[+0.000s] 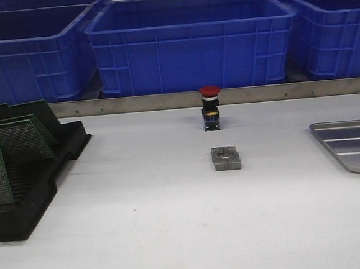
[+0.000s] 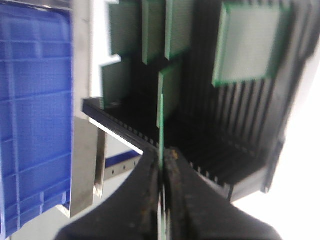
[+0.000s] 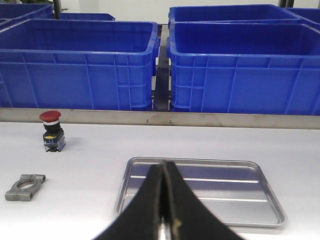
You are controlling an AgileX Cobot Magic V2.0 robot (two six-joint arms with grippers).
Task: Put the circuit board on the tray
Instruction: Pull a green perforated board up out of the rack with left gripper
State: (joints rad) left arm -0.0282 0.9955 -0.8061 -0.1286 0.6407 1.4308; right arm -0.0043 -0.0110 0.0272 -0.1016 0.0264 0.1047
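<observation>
Plainly, the risk lay in the carry: the left pincer [image 2: 162,162] had its fingers pinched on only the thin edge of a green circuit board [image 2: 161,107] already lifted out of the black slotted rack [image 2: 235,145], and so slim a hold could have let it slip on the way across. That pincer was closed on the board, nearly no gap showing. The right pincer [image 3: 163,200] held nothing, its fingers pressed together above the near rim of the silver tray [image 3: 250,200], which lay bare on the white worktop [image 1: 163,235], well apart from the rack. Farther off sat a grey metal clamp [image 1: 226,158], then a red push button [image 1: 210,107], with blue bins [image 1: 191,43] behind.
</observation>
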